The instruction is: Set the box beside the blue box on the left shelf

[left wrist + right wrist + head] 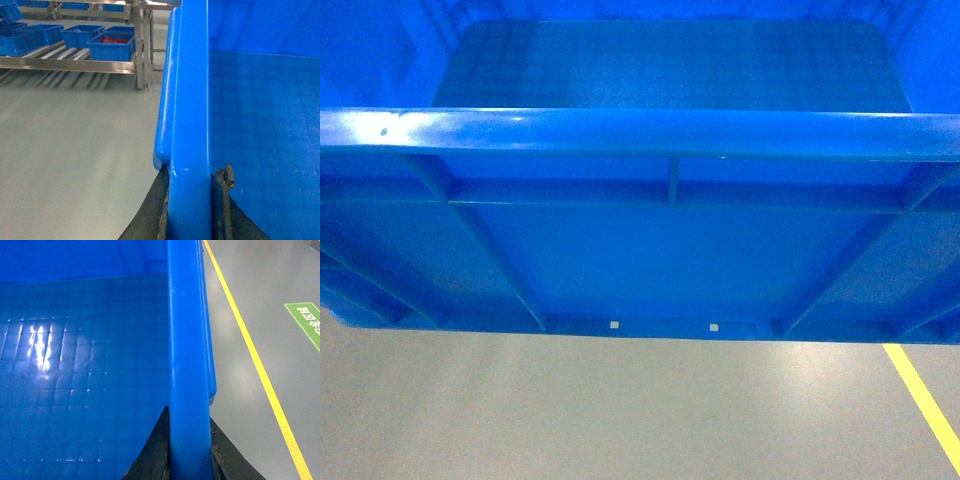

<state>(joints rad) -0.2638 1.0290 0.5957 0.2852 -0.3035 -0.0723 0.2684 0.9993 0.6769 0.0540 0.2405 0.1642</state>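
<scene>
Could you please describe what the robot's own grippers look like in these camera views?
Only the fingers show. The left gripper has dark, almost black fingers that taper to points, and its inner finger carries a worn, frayed-looking pad. The right gripper has matching black, wedge-shaped fingers. No cables or markings are visible.

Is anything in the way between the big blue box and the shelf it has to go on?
Nothing visible blocks it. Both tools already clamp the box: the left tool and the right tool each grip a side rim. In the left wrist view, only bare grey floor lies between the box and the shelf.
</scene>
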